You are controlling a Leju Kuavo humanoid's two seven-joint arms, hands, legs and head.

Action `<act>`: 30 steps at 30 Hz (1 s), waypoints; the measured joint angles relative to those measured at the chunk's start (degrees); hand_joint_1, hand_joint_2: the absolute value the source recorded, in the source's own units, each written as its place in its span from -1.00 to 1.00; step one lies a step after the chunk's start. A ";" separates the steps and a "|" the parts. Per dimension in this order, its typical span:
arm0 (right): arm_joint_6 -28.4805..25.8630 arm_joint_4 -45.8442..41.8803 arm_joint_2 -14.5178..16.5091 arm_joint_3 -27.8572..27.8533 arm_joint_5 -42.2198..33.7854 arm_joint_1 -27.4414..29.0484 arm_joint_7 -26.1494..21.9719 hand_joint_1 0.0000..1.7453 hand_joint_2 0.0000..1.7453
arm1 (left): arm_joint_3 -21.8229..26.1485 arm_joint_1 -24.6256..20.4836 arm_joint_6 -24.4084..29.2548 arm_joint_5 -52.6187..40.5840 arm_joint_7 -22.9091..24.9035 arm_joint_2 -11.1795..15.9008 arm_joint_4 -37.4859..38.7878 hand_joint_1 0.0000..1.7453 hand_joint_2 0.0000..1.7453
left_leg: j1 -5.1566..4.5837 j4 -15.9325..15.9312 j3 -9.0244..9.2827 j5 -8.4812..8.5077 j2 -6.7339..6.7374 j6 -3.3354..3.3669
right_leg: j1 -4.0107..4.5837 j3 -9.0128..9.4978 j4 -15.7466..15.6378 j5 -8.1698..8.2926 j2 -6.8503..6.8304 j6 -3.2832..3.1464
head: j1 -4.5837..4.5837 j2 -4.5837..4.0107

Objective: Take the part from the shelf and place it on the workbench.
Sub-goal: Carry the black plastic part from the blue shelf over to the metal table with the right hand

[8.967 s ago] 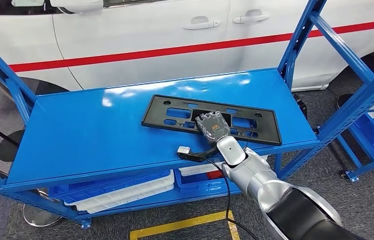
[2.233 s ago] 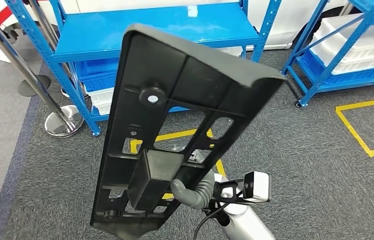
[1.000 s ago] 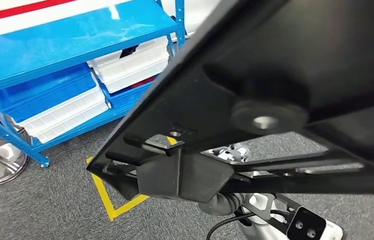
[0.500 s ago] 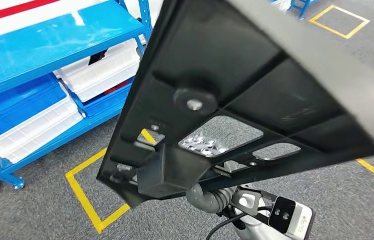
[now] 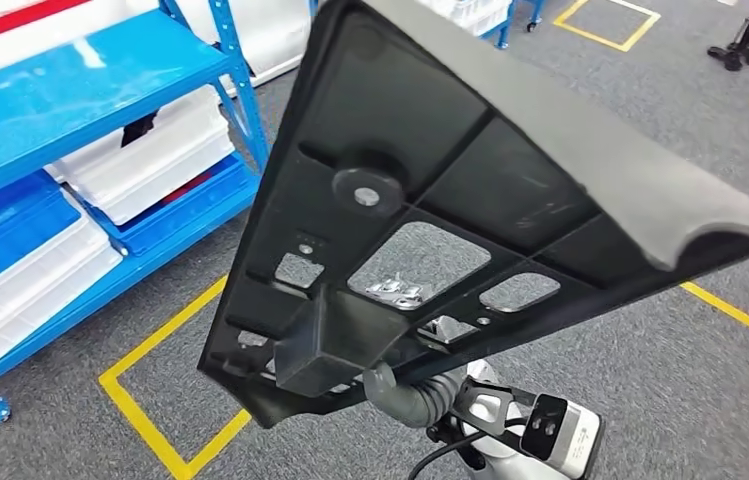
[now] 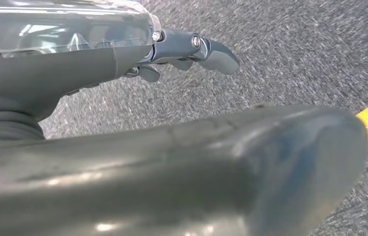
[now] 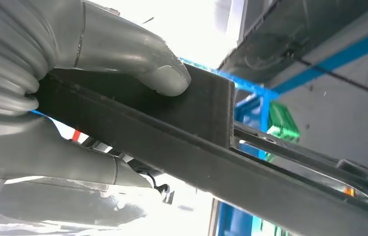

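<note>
On my head feed the part (image 5: 420, 190), a flat black plastic panel with ribs and cut-out openings, is raised off the ground and tilted, its ribbed underside facing the camera and its far edge rising toward the upper right. It takes up the middle of the view, above the grey carpet (image 5: 650, 400). At the panel's near, lower end there is a boxy block, and the right robot hand (image 5: 405, 392) sits directly under and behind that block, gripping the panel there. On the right wrist feed I see it more plainly: the thick grey thumb (image 7: 142, 64) presses on one face of the block's dark wall while the rest of the right robot hand (image 7: 39, 123) wraps the opposite side, so the wall is clamped between them. Through one of the panel's openings in the head feed, shiny metal finger parts show.

The left robot hand (image 6: 182, 49) holds nothing; on its wrist feed the fingers are stretched out over the carpet, apart from the thumb.

To the left stands the blue shelf (image 5: 70, 90), well away from the part, with white trays (image 5: 140, 160) on its lower level. Yellow tape lines (image 5: 150, 350) mark rectangles on the carpet beneath the panel and farther off to the right.
</note>
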 joint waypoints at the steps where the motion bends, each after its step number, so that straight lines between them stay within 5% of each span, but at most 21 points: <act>1: -0.05 0.02 0.01 0.00 0.00 0.10 0.00 0.98 1.00 | 0.00 -0.07 0.00 0.00 0.01 0.06 0.01 -1.00 -1.00 | 0.08 0.01 0.03 -0.14 0.27 -0.31 | -0.11 0.00 -0.21 0.17 0.52 -0.35 | 0.00 0.00; 3: -0.07 0.03 0.10 0.00 0.00 0.17 0.00 0.98 1.00 | 0.00 -0.20 0.00 0.00 0.00 0.10 0.01 -1.00 -1.00 | 0.31 1.85 -0.61 -1.74 -0.92 -0.79 | -0.38 0.11 -0.73 0.59 1.42 -1.12 | -0.01 0.00; 6: -0.06 0.15 0.26 0.00 0.00 0.28 0.00 0.98 1.00 | 0.00 0.06 0.01 0.01 0.03 0.28 0.01 -1.00 -1.00 | 0.49 12.45 -5.20 -7.28 -4.02 -1.19 | -0.40 0.07 -0.92 0.87 2.98 -1.71 | -0.01 0.00; 8: -0.09 0.35 0.27 0.00 0.00 0.40 0.00 0.98 1.00 | 0.00 0.23 0.01 0.02 0.08 0.38 0.02 -1.00 -1.00 | 0.49 16.55 -7.15 -7.93 -4.50 -1.32 | -0.32 0.03 -0.79 0.89 4.26 -1.75 | 0.00 0.00; 11: -0.61 0.56 0.27 0.00 0.11 0.44 0.00 0.98 1.00 | 0.00 0.15 -0.11 0.01 0.32 0.41 0.02 -1.00 -1.00 | 0.59 8.18 -3.45 -2.35 -5.29 -1.12 | -0.34 0.05 -0.38 0.81 6.11 -1.61 | 0.00 0.00; 13: -0.88 0.58 0.27 0.00 0.21 0.43 0.00 0.98 1.00 | 0.00 0.10 -0.18 0.00 0.46 0.42 0.02 -1.00 -1.00 | 0.66 3.73 -1.43 -0.09 -6.02 -1.00 | -0.36 0.05 -0.21 0.75 6.69 -1.51 | 0.00 0.00; 17: -0.94 0.58 0.27 0.00 0.24 0.43 0.00 0.98 1.00 | 0.00 0.10 -0.18 0.00 0.49 0.42 0.02 -1.00 -1.00 | 0.69 3.06 -1.14 0.14 -6.40 -0.96 | -0.37 0.03 -0.17 0.74 6.76 -1.49 | 0.00 0.00; 21: -1.80 0.73 0.17 0.00 0.70 0.32 0.00 0.98 1.00 | -0.10 0.05 -0.35 -0.01 1.45 0.27 0.01 -1.00 -1.00 | 0.65 0.58 -0.33 -0.43 -9.24 -0.34 | -0.53 -1.00 0.19 1.14 8.39 -0.38 | -0.01 0.00; 25: -4.68 0.58 -1.24 0.13 1.48 0.64 -0.02 0.98 1.00 | -1.47 -0.45 -1.41 -0.21 1.97 -1.24 -0.02 -1.00 -1.00 | 0.44 -0.36 -0.06 0.20 -3.84 1.74 | -0.84 -8.84 15.83 -5.87 2.93 1.44 | 0.00 0.00; 26: -4.82 0.51 -1.52 0.13 1.59 0.88 -0.02 0.98 1.00 | -1.79 -0.56 -1.62 -0.26 2.05 -1.33 -0.02 -1.00 -1.00 | 0.43 -0.35 -0.02 0.14 -3.16 1.69 | -0.93 -8.59 15.47 -5.07 2.72 1.50 | 0.00 0.00; 30: -4.31 -0.01 -2.18 0.13 1.88 1.22 -0.02 0.98 1.00 | -2.92 -1.06 -1.96 -0.35 2.70 -1.55 -0.02 -1.00 -1.00 | 0.19 -0.26 0.45 -0.38 -1.18 0.94 | -0.45 -1.13 1.49 0.49 -0.31 0.81 | 0.00 0.00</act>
